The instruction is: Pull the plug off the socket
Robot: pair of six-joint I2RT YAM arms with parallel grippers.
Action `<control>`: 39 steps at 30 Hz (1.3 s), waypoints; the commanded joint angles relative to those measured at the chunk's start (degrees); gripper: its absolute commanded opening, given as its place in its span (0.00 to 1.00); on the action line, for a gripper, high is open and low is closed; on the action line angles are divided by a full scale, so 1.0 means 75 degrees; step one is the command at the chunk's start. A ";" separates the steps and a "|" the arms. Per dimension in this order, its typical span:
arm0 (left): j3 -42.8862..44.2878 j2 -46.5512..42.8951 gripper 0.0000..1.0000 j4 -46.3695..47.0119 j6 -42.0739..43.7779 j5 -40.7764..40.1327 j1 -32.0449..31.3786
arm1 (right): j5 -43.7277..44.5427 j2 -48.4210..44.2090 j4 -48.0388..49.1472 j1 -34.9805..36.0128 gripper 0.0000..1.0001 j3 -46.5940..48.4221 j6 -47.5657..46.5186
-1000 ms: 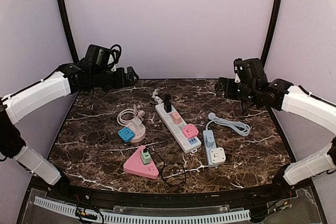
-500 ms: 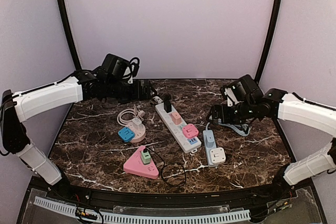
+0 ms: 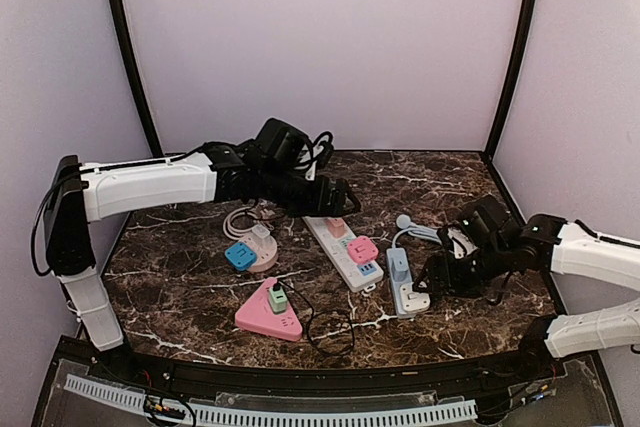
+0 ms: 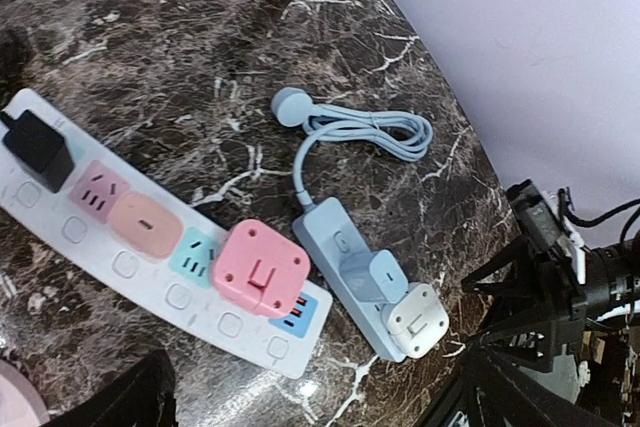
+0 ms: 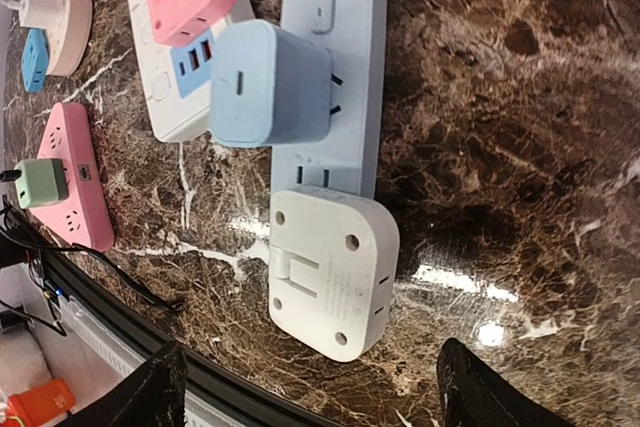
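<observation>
The right pincer, spread wide near the white plug, should close squarely on its sides and pull straight up; the left pincer is spread too.

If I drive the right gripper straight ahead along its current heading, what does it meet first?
Most likely the white square adapter at the end of the pale blue power strip: the wrist view shows it centred between the open fingers of the right gripper. How high the gripper rides is unclear.
</observation>
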 commanded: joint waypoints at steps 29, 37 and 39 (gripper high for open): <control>0.2413 0.2789 0.95 0.0895 -0.0166 0.1306 -0.1145 | -0.2120 0.1410 0.3524 -0.0639 0.52 -0.1469 0.0698; 0.2483 0.2766 0.94 0.0721 -0.0060 0.1331 -0.1112 | -0.1994 0.1571 0.3334 -0.0643 0.41 -0.1283 0.0642; 0.2483 0.2757 0.94 0.0726 -0.0060 0.1338 -0.1079 | -0.1958 0.1569 0.3285 -0.0640 0.39 -0.1251 0.0623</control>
